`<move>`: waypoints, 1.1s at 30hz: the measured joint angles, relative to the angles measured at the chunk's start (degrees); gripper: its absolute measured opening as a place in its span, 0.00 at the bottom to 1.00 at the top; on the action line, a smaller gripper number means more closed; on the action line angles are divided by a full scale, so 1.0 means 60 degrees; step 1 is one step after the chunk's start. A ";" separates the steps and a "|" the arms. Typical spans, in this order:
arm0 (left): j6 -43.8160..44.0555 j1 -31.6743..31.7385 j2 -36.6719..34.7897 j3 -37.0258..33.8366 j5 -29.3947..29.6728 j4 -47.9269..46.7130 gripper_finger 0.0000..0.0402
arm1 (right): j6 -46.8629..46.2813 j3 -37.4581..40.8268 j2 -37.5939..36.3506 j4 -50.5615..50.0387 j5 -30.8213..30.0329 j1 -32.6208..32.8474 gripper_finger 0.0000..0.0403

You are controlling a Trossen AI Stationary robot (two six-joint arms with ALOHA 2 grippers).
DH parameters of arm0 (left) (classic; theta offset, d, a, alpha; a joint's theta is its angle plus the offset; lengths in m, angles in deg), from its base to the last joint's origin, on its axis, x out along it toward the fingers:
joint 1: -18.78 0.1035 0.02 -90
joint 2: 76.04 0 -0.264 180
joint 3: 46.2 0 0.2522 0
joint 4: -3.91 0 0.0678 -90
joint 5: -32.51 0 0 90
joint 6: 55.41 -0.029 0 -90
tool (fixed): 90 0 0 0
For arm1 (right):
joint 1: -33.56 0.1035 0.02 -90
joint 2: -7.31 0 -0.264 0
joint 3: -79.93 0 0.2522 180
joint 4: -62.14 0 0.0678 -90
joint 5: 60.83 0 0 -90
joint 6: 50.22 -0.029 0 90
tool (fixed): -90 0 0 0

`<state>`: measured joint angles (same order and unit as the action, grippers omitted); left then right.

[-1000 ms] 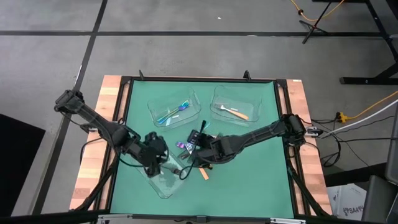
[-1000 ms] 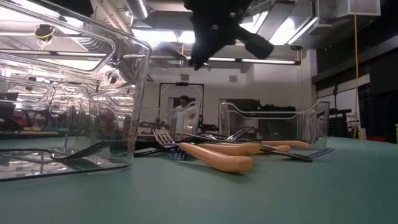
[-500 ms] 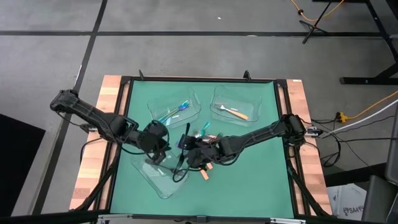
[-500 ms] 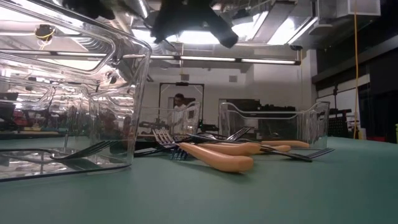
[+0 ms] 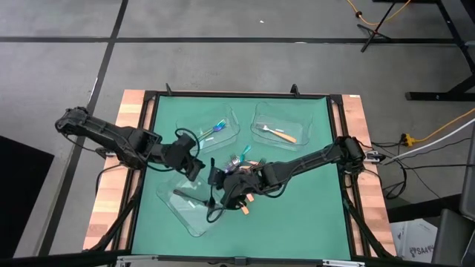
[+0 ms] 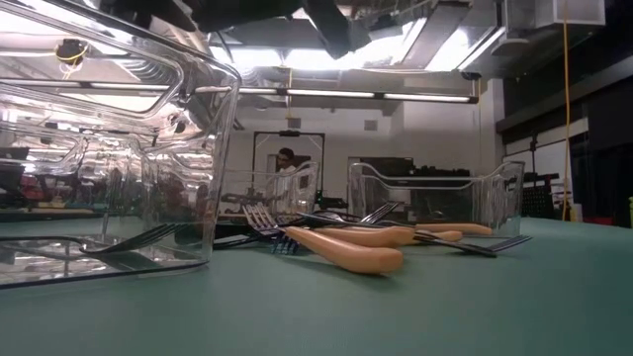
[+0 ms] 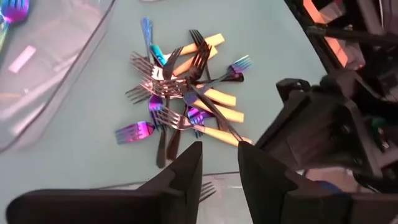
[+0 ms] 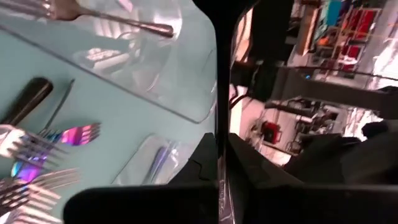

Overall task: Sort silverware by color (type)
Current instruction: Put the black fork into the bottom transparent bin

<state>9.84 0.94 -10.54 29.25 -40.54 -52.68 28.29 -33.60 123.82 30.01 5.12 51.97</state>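
The silverware pile lies mid-table: iridescent, orange-handled and dark forks crossed over one another, and it also shows in the low view. My right gripper hovers left of the pile, by the near clear tray, shut on a dark slim utensil. My left gripper is open and empty above the table, between the far-left tray and the pile. A dark fork lies flat in the near tray. My right gripper pinches the dark slim utensil between its two fingers. The utensil runs on past the fingertips as a thin dark line. It is lifted clear of the table, over the near tray's right side. Which end the fingers are on, I cannot tell.
A far-left clear tray holds iridescent blue utensils, and a far-right tray holds an orange-handled fork. The near tray's tall clear wall stands close to the low camera. A person stands in the room beyond.
My right gripper has moved from above the pile toward the table's left and near edge, carrying the dark utensil to the near tray's side. My left gripper has drawn away from over the near tray toward the far edge.
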 joint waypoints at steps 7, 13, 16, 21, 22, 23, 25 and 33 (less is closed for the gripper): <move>0.1291 0.0000 0.0004 0.0000 -0.0018 0.0000 0.24 | 0.0250 -0.0003 0.0000 0.0384 0.0484 0.0000 0.00; 0.1630 0.0000 0.0004 0.0000 -0.0018 0.0000 0.24 | 0.0326 -0.0002 -0.0002 0.0405 0.0685 -0.0005 0.00; 0.1850 0.0000 0.0007 0.0000 -0.0018 0.0000 0.24 | 0.0399 -0.0001 -0.0004 0.0469 0.0683 -0.0004 0.00; 0.2132 0.0000 0.0011 0.0000 -0.0018 0.0004 0.24 | 0.0785 0.0000 -0.0003 0.1071 0.0687 -0.0007 0.00; 0.2139 0.0000 0.0011 0.0000 -0.0018 0.0005 0.24 | 0.0785 0.0000 0.0000 0.1181 0.0687 -0.0011 0.00; 0.2143 0.0000 0.0011 0.0000 -0.0018 0.0007 0.24 | 0.0791 -0.0002 -0.0002 0.1298 0.0689 -0.0011 0.00; 0.2175 0.0000 0.0011 0.0000 -0.0023 0.0037 0.24 | 0.0926 -0.0001 -0.0003 0.1457 0.0694 -0.0011 0.00; 0.2387 0.0000 0.0011 0.0000 -0.0236 0.0213 0.24 | 0.1328 0.0000 -0.0004 0.1497 0.0694 -0.0017 0.00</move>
<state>24.16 0.94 -10.48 29.25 -41.96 -51.40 36.26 -33.60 123.80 38.99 9.29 51.87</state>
